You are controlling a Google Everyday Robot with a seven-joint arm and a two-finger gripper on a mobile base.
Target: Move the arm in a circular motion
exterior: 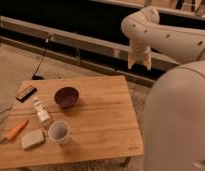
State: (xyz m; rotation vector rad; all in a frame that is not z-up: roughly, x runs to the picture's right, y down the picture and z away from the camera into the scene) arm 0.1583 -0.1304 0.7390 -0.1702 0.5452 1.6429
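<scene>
The cream-white arm [166,37] comes in from the right, with its rounded elbow near the top of the camera view. A thick segment of it [178,120] fills the lower right foreground. The short gripper [138,63] hangs pointing down below the elbow, over the floor just past the far right edge of the wooden table [103,125]. Nothing is in the gripper and it touches nothing.
On the table's left half stand a dark bowl [66,96], a white cup [59,132] and a small bottle [42,112]. A carrot [16,129], a sponge [33,139] and a dark packet [26,92] lie there too. A long ledge [91,45] and dark wall run behind, with a cable [42,60] on the floor.
</scene>
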